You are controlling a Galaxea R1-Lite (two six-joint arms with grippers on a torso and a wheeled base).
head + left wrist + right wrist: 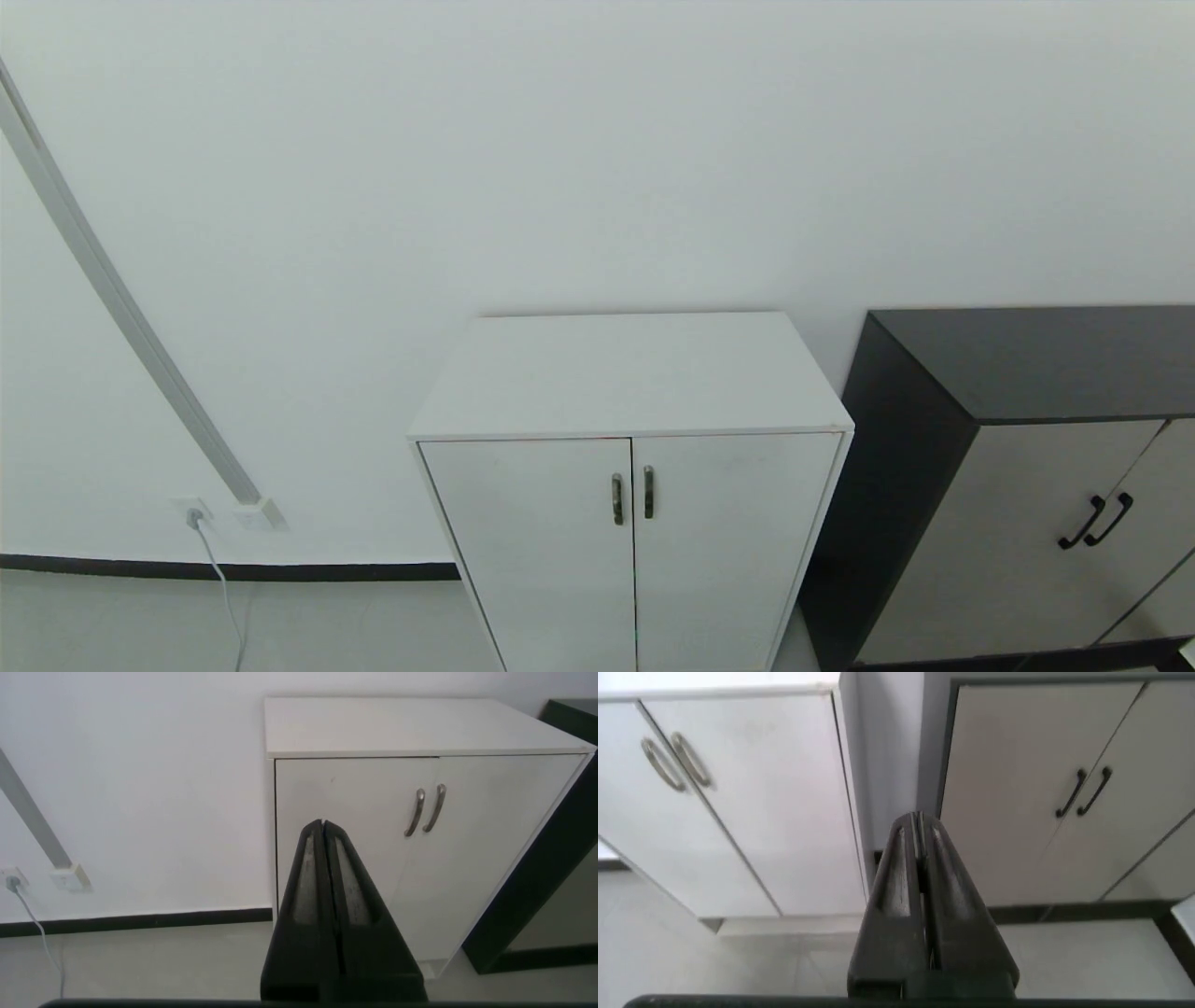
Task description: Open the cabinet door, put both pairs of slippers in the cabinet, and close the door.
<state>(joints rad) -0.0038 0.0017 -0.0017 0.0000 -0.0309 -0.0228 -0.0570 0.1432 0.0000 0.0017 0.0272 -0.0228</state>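
Observation:
A white two-door cabinet (631,541) stands against the wall, both doors closed, with two silvery metal handles (632,496) side by side at the middle. The left wrist view shows the cabinet (374,849) and its handles (425,810) some way beyond my left gripper (322,826), which is shut with nothing in it. My right gripper (918,819) is shut and empty too, held in front of the gap between the white cabinet (757,812) and the dark one.
A black cabinet (1008,485) with light doors and black handles (1094,521) stands right of the white one. A wall socket with a white cable (201,523) and a slanted conduit (121,299) are on the left wall. Bare floor (140,961) lies in front.

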